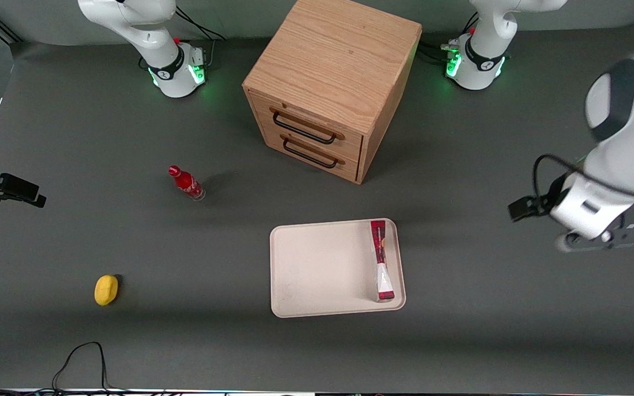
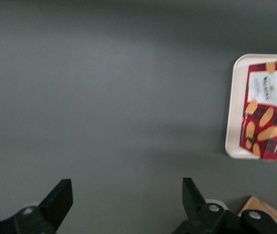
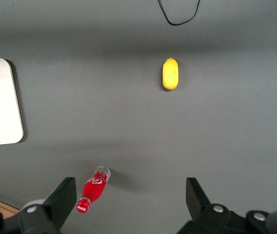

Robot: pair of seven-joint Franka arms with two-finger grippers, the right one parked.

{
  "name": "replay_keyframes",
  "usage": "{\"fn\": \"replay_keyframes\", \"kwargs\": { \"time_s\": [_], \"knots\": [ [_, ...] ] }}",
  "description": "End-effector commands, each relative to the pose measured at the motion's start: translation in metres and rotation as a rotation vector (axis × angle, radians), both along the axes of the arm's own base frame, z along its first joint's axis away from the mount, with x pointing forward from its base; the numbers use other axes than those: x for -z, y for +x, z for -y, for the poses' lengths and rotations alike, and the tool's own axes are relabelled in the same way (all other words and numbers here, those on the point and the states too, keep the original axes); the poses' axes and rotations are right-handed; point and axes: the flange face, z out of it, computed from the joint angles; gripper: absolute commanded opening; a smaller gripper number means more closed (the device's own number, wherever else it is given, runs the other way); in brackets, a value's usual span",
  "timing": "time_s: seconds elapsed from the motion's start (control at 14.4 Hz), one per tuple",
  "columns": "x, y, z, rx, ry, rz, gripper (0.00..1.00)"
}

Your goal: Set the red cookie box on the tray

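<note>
One red cookie box [image 1: 382, 259] (on tray [image 1: 317, 269]) apart from claw [image 2: 123, 202]

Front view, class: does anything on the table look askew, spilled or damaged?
Nothing stands out. The red cookie box stands on its long narrow side inside the tray, along its edge toward the working arm. The red bottle stands upright, both cabinet drawers are closed, and the hand hangs open, apart from the tray.

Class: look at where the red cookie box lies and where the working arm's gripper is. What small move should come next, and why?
Probably none beyond parking the arm. The red cookie box already stands on its long narrow side on the tray, along the edge toward the working arm's end. The gripper is open and empty, over bare table beside the tray.
</note>
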Motion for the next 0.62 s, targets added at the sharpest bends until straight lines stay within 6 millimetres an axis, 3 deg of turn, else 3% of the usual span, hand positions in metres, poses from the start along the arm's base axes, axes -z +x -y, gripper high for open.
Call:
{"fn": "replay_keyframes", "kwargs": {
  "time_s": [0.0, 0.21, 0.55],
  "knots": [
    [-0.021, -0.072, -0.009, 0.025, 0.011, 0.003, 1.0],
    [-0.04, -0.093, -0.02, 0.059, 0.015, -0.009, 1.0],
    [-0.037, -0.089, -0.018, 0.076, 0.013, -0.01, 1.0]
  ]
}}
